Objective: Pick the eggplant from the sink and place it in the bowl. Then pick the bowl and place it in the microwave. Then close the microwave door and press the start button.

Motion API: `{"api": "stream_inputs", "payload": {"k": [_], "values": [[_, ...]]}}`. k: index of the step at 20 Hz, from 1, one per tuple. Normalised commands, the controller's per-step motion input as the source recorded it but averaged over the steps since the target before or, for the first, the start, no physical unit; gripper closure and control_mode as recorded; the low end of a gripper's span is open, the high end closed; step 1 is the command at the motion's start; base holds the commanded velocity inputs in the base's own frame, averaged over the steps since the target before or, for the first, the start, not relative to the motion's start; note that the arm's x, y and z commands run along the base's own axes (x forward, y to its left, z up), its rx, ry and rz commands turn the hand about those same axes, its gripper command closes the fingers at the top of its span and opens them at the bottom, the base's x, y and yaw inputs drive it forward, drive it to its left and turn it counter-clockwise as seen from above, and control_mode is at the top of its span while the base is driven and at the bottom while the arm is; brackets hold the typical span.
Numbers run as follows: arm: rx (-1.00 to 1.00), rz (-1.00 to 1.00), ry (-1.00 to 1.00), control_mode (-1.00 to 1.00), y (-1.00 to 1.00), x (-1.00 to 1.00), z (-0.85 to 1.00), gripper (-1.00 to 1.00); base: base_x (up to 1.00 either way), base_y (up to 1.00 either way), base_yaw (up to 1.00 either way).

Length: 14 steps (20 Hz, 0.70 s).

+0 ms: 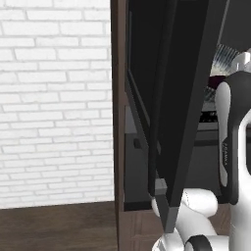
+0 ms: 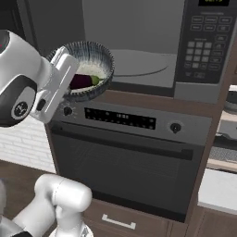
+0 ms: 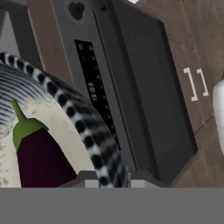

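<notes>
The bowl (image 2: 90, 65), streaked dark grey outside and pale inside, hangs in front of the open microwave (image 2: 139, 28), level with the lip of its grey cavity. The eggplant (image 2: 83, 81) lies inside the bowl; the hand view shows its purple body and green cap (image 3: 37, 155). My gripper (image 3: 111, 180) is shut on the bowl's striped rim (image 3: 87, 127), and its white hand (image 2: 62, 81) covers the bowl's left side. The microwave door (image 1: 181, 98) stands swung open on the left. The round glass turntable (image 2: 139, 62) is bare. The sink is out of view.
The microwave's button panel (image 2: 201, 46) is right of the cavity. Directly under the bowl is the oven (image 2: 129, 152) with its display strip, knob (image 2: 175, 127) and bar handle. A white brick wall (image 1: 54, 98) lies left of the cabinet. A counter edge (image 2: 217, 187) shows lower right.
</notes>
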Motion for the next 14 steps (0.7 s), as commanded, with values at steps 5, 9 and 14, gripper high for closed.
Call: {"api": "stream_inputs", "payload": {"k": [5, 9, 14], "values": [[0.00, 0.00, -0.07, -1.00, -0.17, 0.68, 0.05, 1.00, 0.00, 0.00, 0.00], [0.00, 0.00, -0.07, -1.00, -0.18, 0.62, 0.20, 1.00, 0.00, 0.00, 0.00], [0.00, 0.00, -0.01, -1.00, -0.18, 0.63, 0.29, 1.00, 0.00, 0.00, 0.00]]}}
